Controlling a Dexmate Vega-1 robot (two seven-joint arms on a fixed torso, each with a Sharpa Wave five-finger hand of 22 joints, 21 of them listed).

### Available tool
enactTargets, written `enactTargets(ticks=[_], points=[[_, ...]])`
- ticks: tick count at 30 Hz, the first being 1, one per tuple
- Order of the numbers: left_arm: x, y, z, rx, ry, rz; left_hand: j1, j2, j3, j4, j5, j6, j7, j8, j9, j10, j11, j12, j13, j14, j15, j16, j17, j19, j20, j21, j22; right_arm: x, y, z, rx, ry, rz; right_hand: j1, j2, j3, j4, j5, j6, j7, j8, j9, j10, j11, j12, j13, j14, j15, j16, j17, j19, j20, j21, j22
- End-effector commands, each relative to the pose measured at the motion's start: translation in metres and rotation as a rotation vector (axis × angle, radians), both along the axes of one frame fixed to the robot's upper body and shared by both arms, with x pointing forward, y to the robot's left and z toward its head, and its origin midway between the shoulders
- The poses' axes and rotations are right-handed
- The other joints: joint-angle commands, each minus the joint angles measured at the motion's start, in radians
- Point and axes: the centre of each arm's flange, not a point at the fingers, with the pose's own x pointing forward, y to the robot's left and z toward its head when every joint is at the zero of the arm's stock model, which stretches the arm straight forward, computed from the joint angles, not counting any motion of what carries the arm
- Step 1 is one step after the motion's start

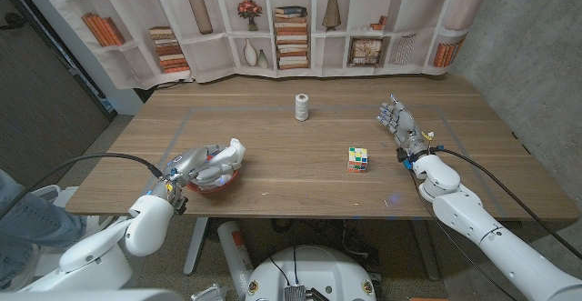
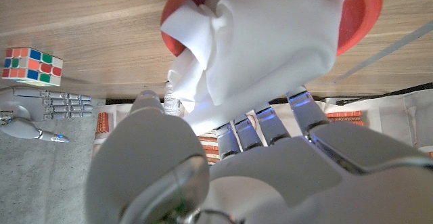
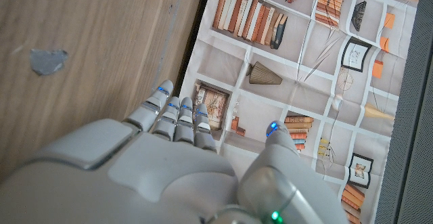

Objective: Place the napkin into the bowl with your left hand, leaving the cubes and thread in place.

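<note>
My left hand (image 1: 202, 165) is over the red bowl (image 1: 211, 188) near the table's front left and part open at the white napkin (image 1: 233, 150). In the left wrist view the napkin (image 2: 264, 41) bunches against the bowl's rim (image 2: 365, 14), with my fingers (image 2: 270, 126) reaching into the cloth. The colourful cube (image 1: 358, 159) sits right of centre, and the same cube (image 2: 30, 65) appears in the left wrist view. The white thread spool (image 1: 302, 107) stands upright at mid-table, farther back. My right hand (image 1: 401, 125) is over the table's right side, fingers apart, holding nothing.
The wooden table (image 1: 300, 196) has its front edge just below the bowl. A bookshelf-print backdrop (image 1: 291, 19) hangs behind the far edge. A grey concrete wall (image 1: 527, 55) stands at the right. A person's leg (image 1: 18, 215) shows at the left edge.
</note>
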Motion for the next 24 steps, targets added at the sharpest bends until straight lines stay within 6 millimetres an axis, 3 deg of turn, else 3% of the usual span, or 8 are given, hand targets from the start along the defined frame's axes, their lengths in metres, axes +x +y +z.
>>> enactTargets(ticks=[1, 24], points=[[-0.006, 0.003, 0.0, -0.01, -0.019, 0.01, 0.004, 0.01, -0.006, -0.003, 0.012, 0.009, 0.002, 0.001, 0.006, -0.002, -0.003, 0.006, 0.001, -0.006, -0.004, 0.01, 0.0, -0.001, 0.002, -0.003, 0.002, 0.001, 0.002, 0.002, -0.004, -0.003, 0.003, 0.002, 0.005, -0.003, 0.002, -0.002, 0.008, -0.001, 0.004, 0.005, 0.007, 0.003, 0.007, 0.003, 0.007, 0.001, -0.001, 0.002, 0.008, 0.003, 0.001, 0.006], [-0.017, 0.006, 0.004, -0.022, -0.056, 0.007, 0.011, 0.017, -0.009, -0.006, 0.024, 0.015, 0.003, 0.001, 0.006, -0.002, -0.002, 0.01, -0.003, -0.019, -0.003, 0.009, -0.007, -0.014, 0.008, -0.013, 0.003, -0.002, 0.003, 0.003, -0.001, -0.008, 0.003, 0.002, 0.006, -0.004, 0.002, -0.003, 0.008, -0.004, 0.004, 0.005, 0.007, 0.002, 0.006, 0.003, 0.007, 0.002, -0.001, 0.002, 0.007, 0.004, 0.0, 0.006]])
